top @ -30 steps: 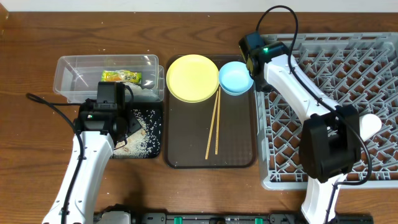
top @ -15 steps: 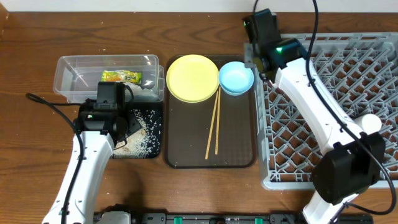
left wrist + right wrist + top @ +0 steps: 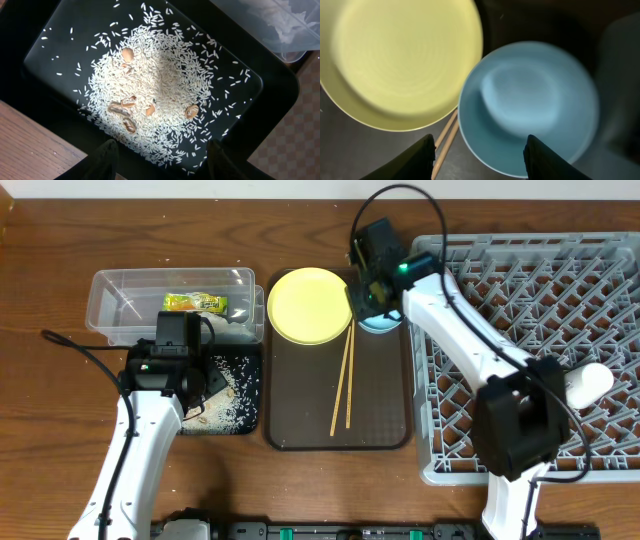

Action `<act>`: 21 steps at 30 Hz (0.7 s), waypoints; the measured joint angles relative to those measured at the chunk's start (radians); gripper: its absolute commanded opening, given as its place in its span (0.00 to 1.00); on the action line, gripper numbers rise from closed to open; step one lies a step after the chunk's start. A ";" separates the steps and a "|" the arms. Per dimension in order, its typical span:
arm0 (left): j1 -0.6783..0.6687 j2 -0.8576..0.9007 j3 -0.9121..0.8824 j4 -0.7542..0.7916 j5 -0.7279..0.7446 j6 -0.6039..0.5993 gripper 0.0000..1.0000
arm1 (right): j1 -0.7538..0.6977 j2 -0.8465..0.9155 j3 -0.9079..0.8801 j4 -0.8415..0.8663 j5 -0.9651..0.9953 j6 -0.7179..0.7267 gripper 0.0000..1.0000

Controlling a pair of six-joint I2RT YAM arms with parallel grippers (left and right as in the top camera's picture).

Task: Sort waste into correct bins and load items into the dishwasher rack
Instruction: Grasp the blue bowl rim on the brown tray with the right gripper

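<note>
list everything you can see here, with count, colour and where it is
table: one, brown wood, under everything
clear tub: one, clear, far left
snack wrapper: one, green-yellow, in clear tub
black tray: one, black, beside clear tub
rice grains: many, white, in black tray
serving tray: one, dark brown, centre
plate: one, yellow, on serving tray
bowl: one, light blue, beside plate
chopsticks: two, wood, on serving tray
dishwasher rack: one, grey, right
cup: one, white, rack's right edge
left gripper: fingers open, above rice grains
right gripper: fingers open, above bowl
</note>
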 measured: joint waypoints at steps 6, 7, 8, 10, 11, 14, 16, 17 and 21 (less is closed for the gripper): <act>0.000 0.000 0.000 0.000 0.000 0.000 0.60 | 0.006 0.052 0.000 -0.023 -0.014 0.005 0.55; 0.000 0.000 0.000 0.000 0.000 0.000 0.59 | 0.006 0.063 0.000 -0.037 -0.025 0.006 0.55; 0.000 0.000 0.000 0.000 0.000 0.000 0.60 | 0.006 0.069 0.000 -0.047 -0.034 0.006 0.55; 0.000 0.000 0.000 0.000 0.000 0.000 0.59 | 0.006 0.079 -0.001 -0.069 -0.066 0.001 0.55; 0.000 0.000 0.000 0.000 0.000 0.000 0.59 | 0.006 0.080 -0.001 -0.076 -0.084 -0.004 0.55; 0.000 0.000 0.000 0.000 0.000 0.000 0.60 | 0.011 0.080 -0.001 -0.100 -0.112 -0.018 0.53; 0.000 0.000 0.000 0.000 0.000 0.000 0.60 | 0.018 0.080 -0.001 -0.125 -0.126 -0.022 0.53; 0.000 0.000 0.000 -0.001 0.000 0.000 0.59 | 0.023 0.080 -0.001 -0.141 -0.131 -0.023 0.53; 0.000 0.000 0.000 0.000 0.000 0.000 0.60 | 0.047 0.080 -0.001 -0.194 -0.206 -0.067 0.59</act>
